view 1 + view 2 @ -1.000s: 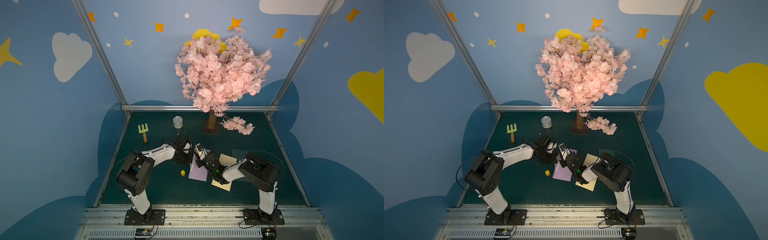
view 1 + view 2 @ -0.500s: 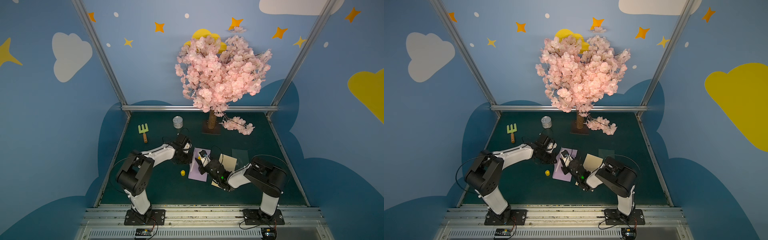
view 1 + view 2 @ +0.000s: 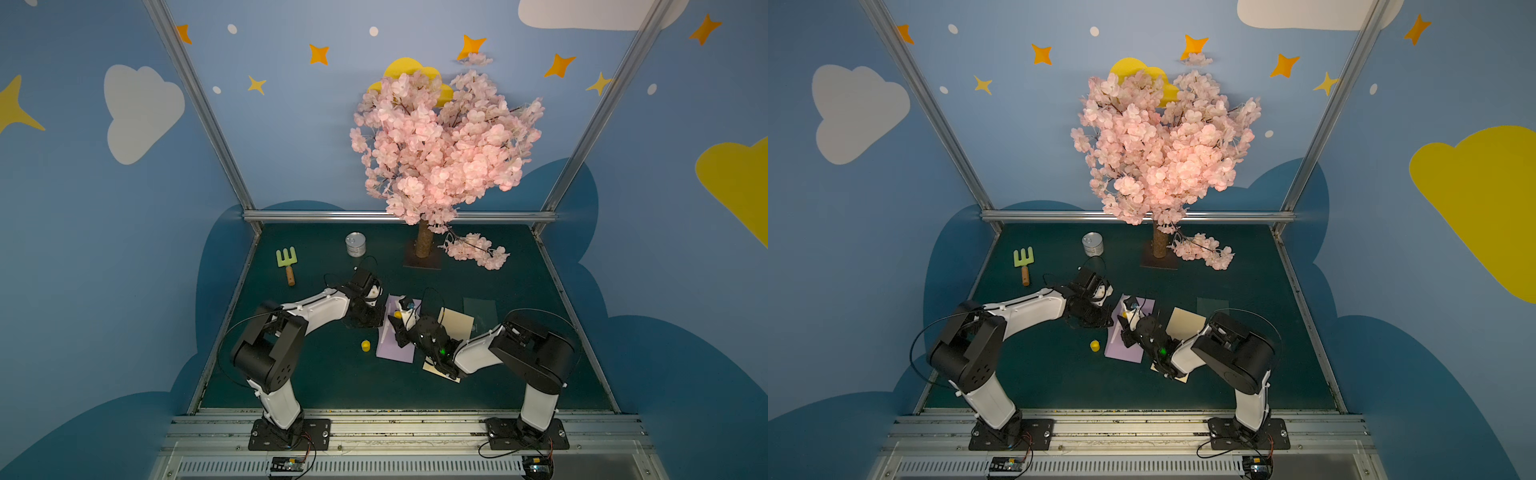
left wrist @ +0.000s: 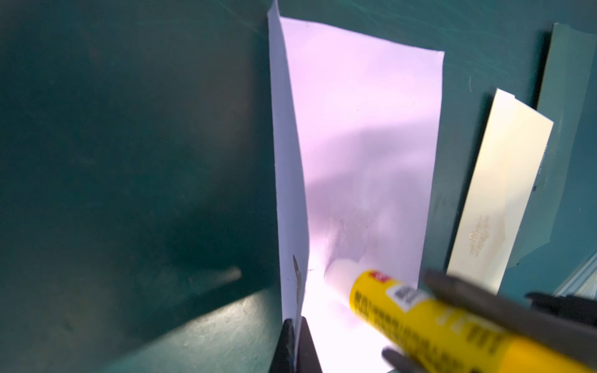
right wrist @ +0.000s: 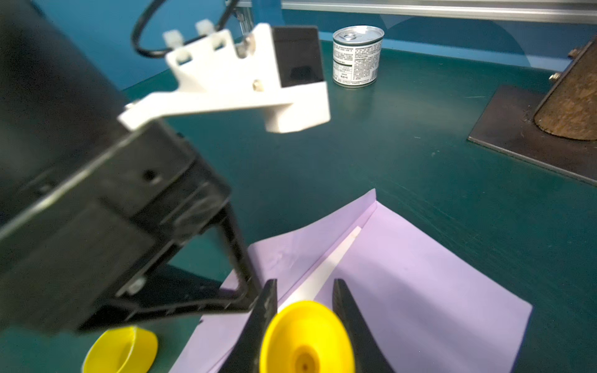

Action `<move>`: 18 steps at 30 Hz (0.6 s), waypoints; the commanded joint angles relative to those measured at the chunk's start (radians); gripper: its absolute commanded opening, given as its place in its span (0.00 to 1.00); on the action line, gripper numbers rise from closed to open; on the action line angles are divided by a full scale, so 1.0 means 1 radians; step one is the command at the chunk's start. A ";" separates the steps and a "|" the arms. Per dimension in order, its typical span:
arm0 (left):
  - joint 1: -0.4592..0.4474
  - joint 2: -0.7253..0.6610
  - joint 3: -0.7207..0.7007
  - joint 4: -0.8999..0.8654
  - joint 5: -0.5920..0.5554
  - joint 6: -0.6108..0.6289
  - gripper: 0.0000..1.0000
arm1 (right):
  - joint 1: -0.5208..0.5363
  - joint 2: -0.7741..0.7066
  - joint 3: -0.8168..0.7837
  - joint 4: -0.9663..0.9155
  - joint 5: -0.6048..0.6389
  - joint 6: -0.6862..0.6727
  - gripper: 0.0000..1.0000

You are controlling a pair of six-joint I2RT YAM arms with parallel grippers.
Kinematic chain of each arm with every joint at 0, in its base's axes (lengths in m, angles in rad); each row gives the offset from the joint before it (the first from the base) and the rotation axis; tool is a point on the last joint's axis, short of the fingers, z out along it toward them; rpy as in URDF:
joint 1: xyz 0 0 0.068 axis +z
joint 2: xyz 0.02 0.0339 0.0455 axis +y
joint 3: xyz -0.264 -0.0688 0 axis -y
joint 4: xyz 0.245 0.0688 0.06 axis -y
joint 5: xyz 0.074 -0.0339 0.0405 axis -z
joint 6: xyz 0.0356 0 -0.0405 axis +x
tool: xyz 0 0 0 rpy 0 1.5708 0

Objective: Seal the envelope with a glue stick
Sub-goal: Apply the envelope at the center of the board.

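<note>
Right fingers point(image 5: 350, 318) pinch the glue stick point(image 4: 420, 316), its tip on the lilac envelope point(image 3: 395, 353) at lower centre of both top views. Left fingers point(image 4: 281, 353) pinch its raised flap point(image 4: 284, 161). The cap point(image 3: 365, 345) lies beside it on the bench point(image 3: 332, 382).

Nothing on the table reads legibly. The glue stick point(image 4: 420, 318) carries black print, a red mark and a white patch, all blurred. The tin can point(image 5: 357, 58) bears dense print too fine to read. A cream envelope point(image 4: 504, 181) shows a small gold emblem.
</note>
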 commanded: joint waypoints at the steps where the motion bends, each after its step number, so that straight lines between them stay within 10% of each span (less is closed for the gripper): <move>1: -0.002 -0.003 -0.027 -0.062 -0.017 0.010 0.03 | -0.044 0.059 0.025 -0.106 -0.015 -0.004 0.00; 18: -0.002 0.015 -0.016 -0.053 -0.020 -0.005 0.03 | 0.035 -0.021 -0.133 0.047 -0.143 -0.021 0.00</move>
